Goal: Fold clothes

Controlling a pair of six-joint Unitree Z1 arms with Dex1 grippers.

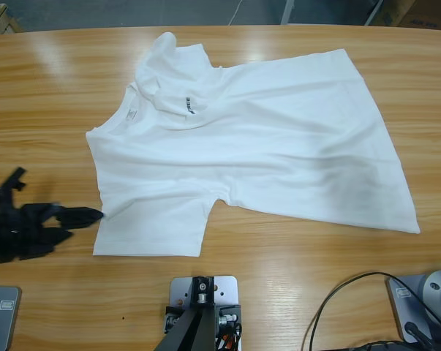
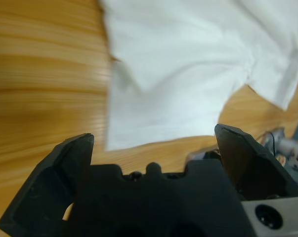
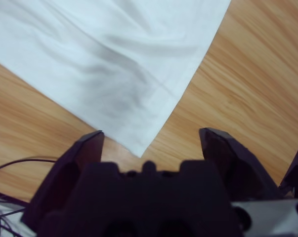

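Wooden table (image 1: pixel 52 95) – long, light grain, fills nearly all of the high view.

White T-shirt (image 1: pixel 279 146) lies spread on it, about centre, collar toward the picture's left, hem toward the right. It lies skewed – the hem's near corner (image 1: pixel 414 228) reaches toward the picture's lower right. The near sleeve (image 1: pixel 151 230) lies flat toward the bottom edge. The far sleeve (image 1: pixel 169 55) is folded in over the chest. Round neck (image 1: pixel 129 110) is partly covered by that fold. A small dark logo (image 1: pixel 190 105) shows just beside the fold's edge. Soft wrinkles run across the body; the rest is fairly flat.

Left gripper (image 1: pixel 96 215) comes in low from the picture's left edge. Its tip is at the near sleeve's outer edge; touching or not cannot be told. The left wrist view looks along the left gripper (image 2: pixel 153 138) at that sleeve (image 2: pixel 158 113) – jaws spread wide, only table and cloth edge ahead, nothing between them.

Right gripper (image 3: pixel 149 140): its wrist view shows the jaws wide apart, nothing held. The hem corner (image 3: pixel 141 148) points down between them, just beyond the gripper body. In the high view only a grey arm part (image 1: pixel 436 292) shows at the bottom right corner, clear of the shirt.

Black cable (image 1: pixel 344 289) loops on the table near that corner.
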